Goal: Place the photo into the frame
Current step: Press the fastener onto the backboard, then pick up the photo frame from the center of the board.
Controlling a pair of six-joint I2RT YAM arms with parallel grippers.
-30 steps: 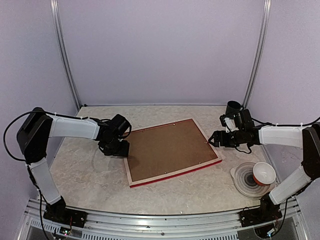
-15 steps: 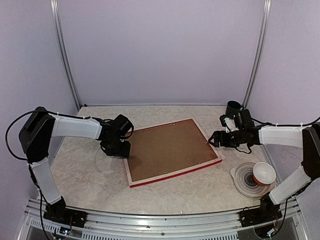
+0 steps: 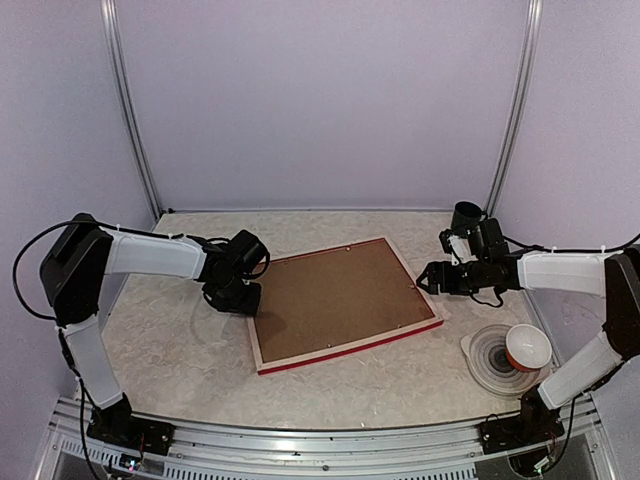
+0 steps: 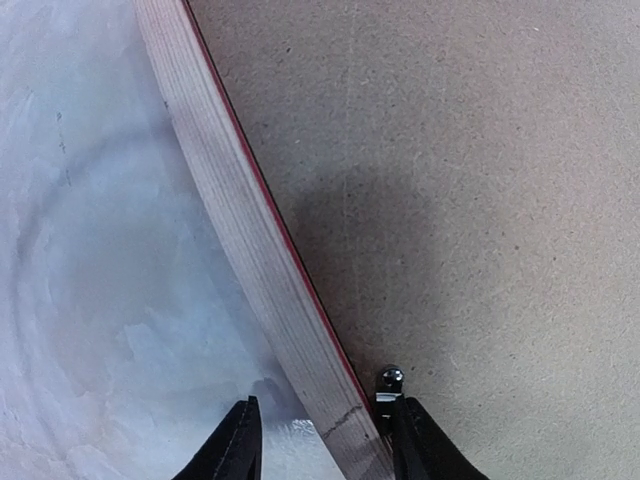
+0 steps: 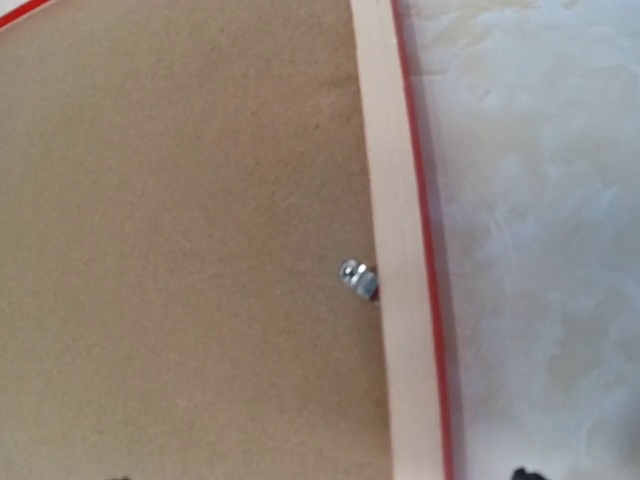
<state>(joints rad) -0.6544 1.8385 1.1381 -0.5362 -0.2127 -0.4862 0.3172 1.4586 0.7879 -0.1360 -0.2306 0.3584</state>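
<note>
The frame lies face down mid-table, red outer edges and pale wood back up. A brown backing board fills its opening. The photo is hidden. My left gripper is at the frame's left edge. In the left wrist view its open jaws straddle the wood rail. The left finger stands clear of the rail, the right one beside a small metal clip. My right gripper hovers open at the frame's right rail, above another clip, holding nothing.
A stack of clear plates with a white and orange cup on it sits at the front right. A black cup stands at the back right, behind my right arm. Lilac walls close in the back and both sides.
My left gripper has shifted slightly right onto the frame's left rail and its jaws have narrowed. The right arm has not moved, and the frame has shifted very slightly left.
</note>
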